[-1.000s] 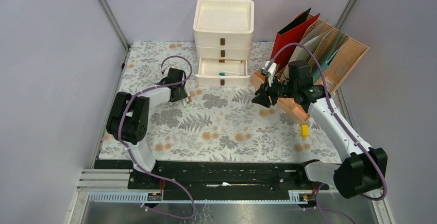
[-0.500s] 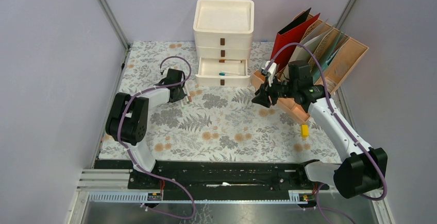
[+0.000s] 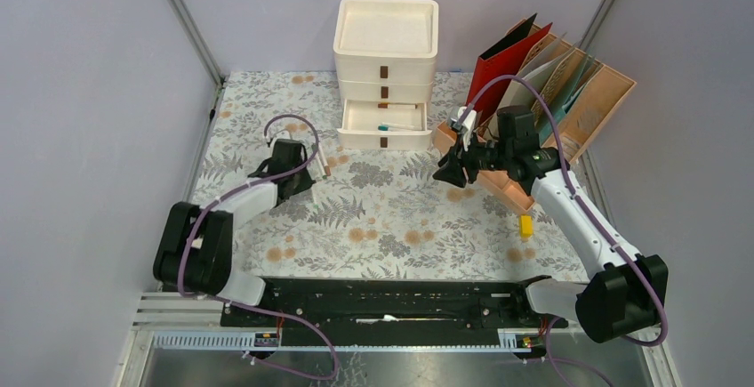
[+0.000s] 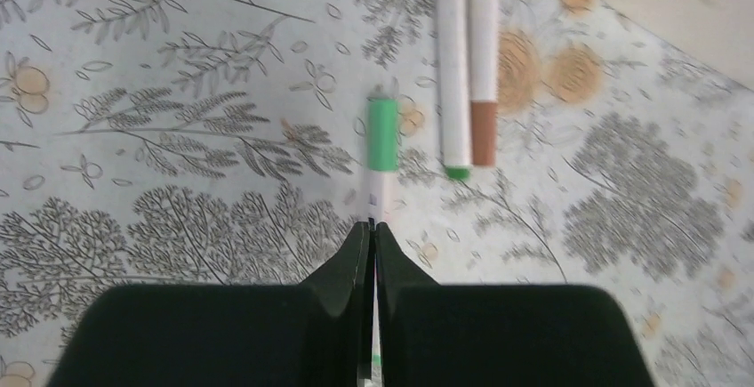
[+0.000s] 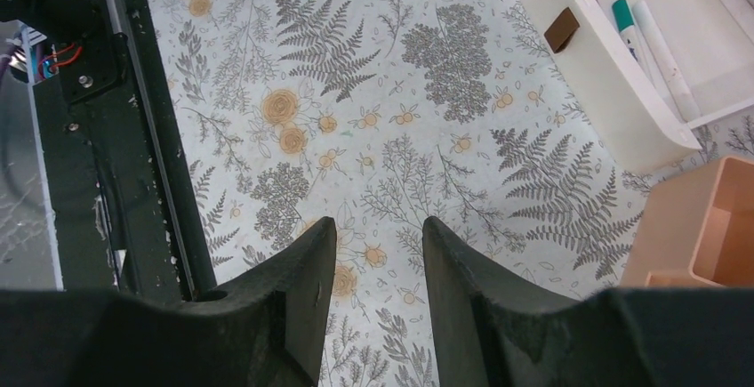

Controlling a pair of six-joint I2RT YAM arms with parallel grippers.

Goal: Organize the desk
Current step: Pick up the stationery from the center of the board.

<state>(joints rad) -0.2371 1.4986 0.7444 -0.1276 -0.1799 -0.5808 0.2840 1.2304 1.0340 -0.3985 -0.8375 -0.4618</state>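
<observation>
At the bottom centre of the left wrist view, the left gripper (image 4: 372, 227) is hovering empty above a green-capped marker (image 4: 382, 133), jaws together, over the desk (image 4: 178, 93), which is filling the frame. Lower centre in the right wrist view, the right gripper (image 5: 378, 225) is hovering half open, holding nothing.

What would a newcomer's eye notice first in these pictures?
The white three-drawer plastic tower stands at the far edge of the fern-printed desk, its bottom drawer pulled open. Left of it, the left gripper is shut and empty above a green-capped white marker.
</observation>
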